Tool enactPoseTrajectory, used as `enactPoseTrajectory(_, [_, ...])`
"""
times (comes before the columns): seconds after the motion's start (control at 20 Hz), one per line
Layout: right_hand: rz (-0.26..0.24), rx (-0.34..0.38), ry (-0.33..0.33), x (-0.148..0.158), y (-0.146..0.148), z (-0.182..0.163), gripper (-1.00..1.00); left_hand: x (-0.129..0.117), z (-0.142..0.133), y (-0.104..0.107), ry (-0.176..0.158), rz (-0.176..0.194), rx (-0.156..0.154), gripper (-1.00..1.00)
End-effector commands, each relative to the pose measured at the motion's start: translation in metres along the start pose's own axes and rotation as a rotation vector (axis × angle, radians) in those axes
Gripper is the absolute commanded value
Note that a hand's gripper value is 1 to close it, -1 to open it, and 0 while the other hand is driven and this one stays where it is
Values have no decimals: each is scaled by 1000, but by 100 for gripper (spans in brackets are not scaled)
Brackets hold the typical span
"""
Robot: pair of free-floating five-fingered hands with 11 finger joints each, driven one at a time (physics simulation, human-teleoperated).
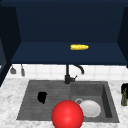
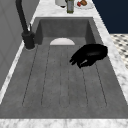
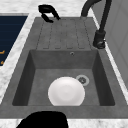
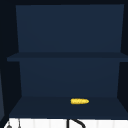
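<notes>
1. Left hand (image 1: 42, 97): hovers over the ribbed draining board (image 1: 45, 98) on the left half of the sink (image 1: 25, 100). In the left side view this hand (image 2: 91, 53) sits above the board's near-side grooves, with its fingers (image 2: 77, 61) loosely curled downward and closed on nothing; whether they touch the board cannot be told.
2. The same hand (image 3: 47, 11) shows in the right side view at the far end of the draining board, near the front rim.
3. Right hand (image 3: 43, 120): a black shape at the lower edge of the right side view, by the sink's near rim; the state of its fingers cannot be told.
4. White plate (image 1: 90, 108): lies flat on the floor of the right-hand basin (image 3: 100, 75), just beside the drain (image 3: 82, 80), well apart from the left hand.
5. Red ball (image 1: 67, 114): shows at the lower edge, overlapping the plate's left edge in the front view.
6. Black tap (image 1: 68, 75): stands at the back rim, between board and basin.
7. Corn cob (image 1: 79, 47): lies on the lowest shelf of the dark blue wall cabinet (image 4: 67, 75) above.
8. The marble desk (image 1: 10, 95) surrounds the sink; a green bottle (image 1: 124, 97) stands on it at the right.
</notes>
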Motion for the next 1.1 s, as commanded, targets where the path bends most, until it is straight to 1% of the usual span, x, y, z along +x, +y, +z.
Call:
enactPoseTrajectory(0.0, [3,-29,-3,-3,18,2,100,0,0,0,0,0,0,0])
enactPoseTrajectory(0.15, [5,-57,-5,-6,28,7,100,0,0,0,0,0,0,0])
enactPoseTrajectory(0.3, [2,-100,-13,-5,30,16,100,0,0,0,0,0,0,0])
enactPoseTrajectory(0.4, [-11,-114,-10,-7,29,17,100,0,0,0,0,0,0,0])
enactPoseTrajectory(0.5, [-27,-118,-13,-7,23,17,100,0,0,0,0,0,0,0])
enactPoseTrajectory(0.55, [-30,-109,-18,-7,19,15,100,0,0,0,0,0,0,0])
enactPoseTrajectory(0.65, [-19,-100,-22,-6,16,16,100,0,0,0,0,0,0,0])
enactPoseTrajectory(0.7, [-18,-94,-22,-6,16,16,-100,0,0,0,0,0,0,0])
enactPoseTrajectory(0.75, [-7,-111,-14,-5,14,18,-100,0,0,0,0,0,0,0])
enactPoseTrajectory(0.85, [-5,-120,-11,-6,12,18,-100,0,0,0,0,0,0,0])
enactPoseTrajectory(1.0, [-1,-121,-10,-6,9,18,-100,0,0,0,0,0,0,0])
enactPoseTrajectory(1.05, [-1,-112,-9,-6,7,18,-100,0,0,0,0,0,0,0])
